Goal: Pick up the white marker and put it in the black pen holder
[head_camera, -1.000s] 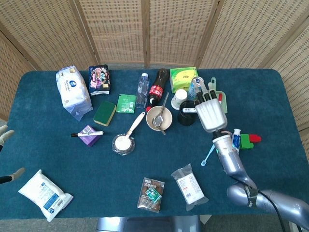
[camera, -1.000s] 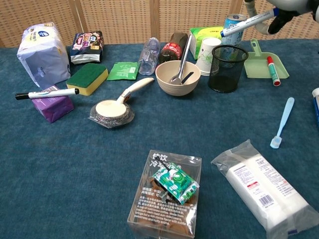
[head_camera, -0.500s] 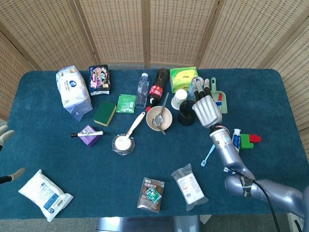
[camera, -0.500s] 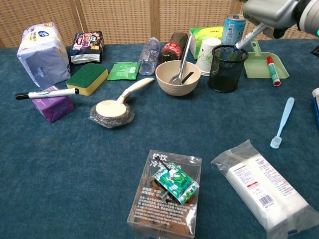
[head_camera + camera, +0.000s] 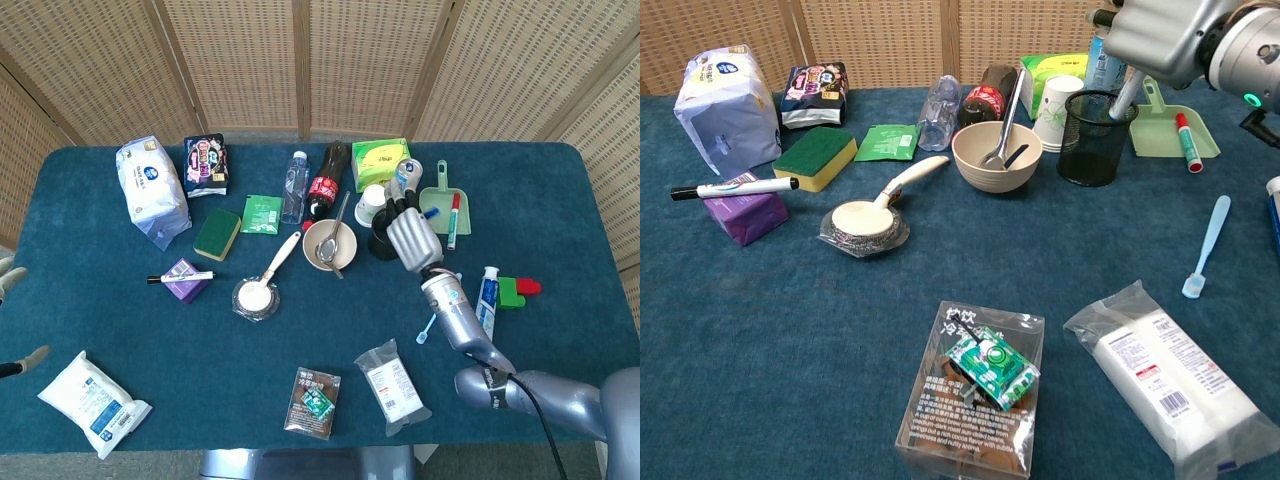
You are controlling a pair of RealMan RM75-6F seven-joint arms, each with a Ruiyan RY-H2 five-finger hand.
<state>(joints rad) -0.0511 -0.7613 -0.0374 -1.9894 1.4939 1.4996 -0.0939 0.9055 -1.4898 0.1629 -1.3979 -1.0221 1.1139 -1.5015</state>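
Note:
My right hand (image 5: pixel 1160 35) hovers just above the black mesh pen holder (image 5: pixel 1095 140) and holds the white marker (image 5: pixel 1127 93). The marker slants steeply, and its lower end dips inside the holder's rim. In the head view the right hand (image 5: pixel 412 238) covers most of the pen holder (image 5: pixel 381 243), and the marker's blue end (image 5: pixel 429 213) pokes out beside the fingers. My left hand (image 5: pixel 10 276) shows only at the far left edge, fingers apart and holding nothing.
Beside the holder stand a paper cup (image 5: pixel 1058 108), a bowl with a spoon (image 5: pixel 996 158) and a green dustpan (image 5: pixel 1162 130) with a red marker (image 5: pixel 1184 137). A second white marker (image 5: pixel 735 188) lies on a purple box (image 5: pixel 738 217). A toothbrush (image 5: pixel 1207 246) lies to the right.
The right hand has come down and toward the holder. The marker has swung from nearly level to steep, and its lower end now sits inside the holder.

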